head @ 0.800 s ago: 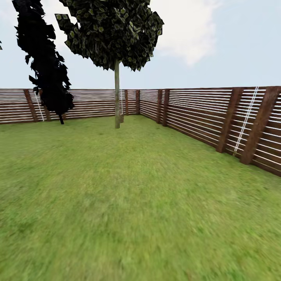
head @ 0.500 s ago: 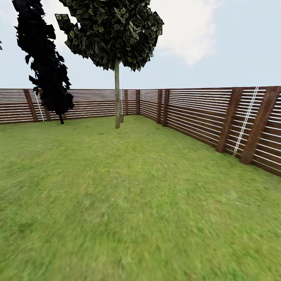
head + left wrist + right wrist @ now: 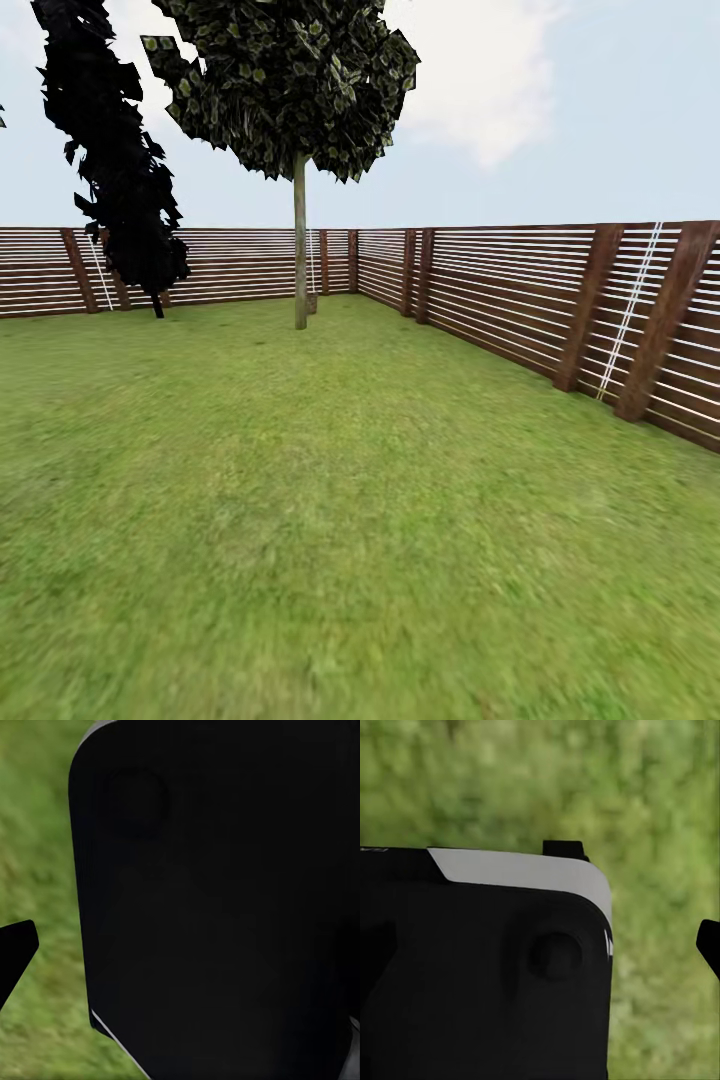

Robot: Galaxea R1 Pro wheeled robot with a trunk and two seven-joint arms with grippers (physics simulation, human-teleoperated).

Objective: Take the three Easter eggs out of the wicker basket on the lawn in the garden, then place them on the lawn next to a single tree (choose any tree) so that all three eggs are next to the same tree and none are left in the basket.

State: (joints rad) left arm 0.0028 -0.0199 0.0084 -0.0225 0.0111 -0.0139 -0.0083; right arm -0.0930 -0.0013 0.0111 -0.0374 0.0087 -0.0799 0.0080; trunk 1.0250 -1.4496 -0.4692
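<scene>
A fenced garden under pale sky: the lawn (image 3: 340, 520) spreads bright green to a brown horizontal-slat wooden fence (image 3: 520, 290) that turns a corner at the far end. A thin-trunked tree with a leafy crown (image 3: 299, 250) stands on the grass near that corner, a dark black-leaved tree (image 3: 120, 170) to its left by the fence. In the wrist views, black robot housing (image 3: 217, 900) blocks much of the frame above blurred grass; whether the left claw or the right claw is open or closed cannot be told.
</scene>
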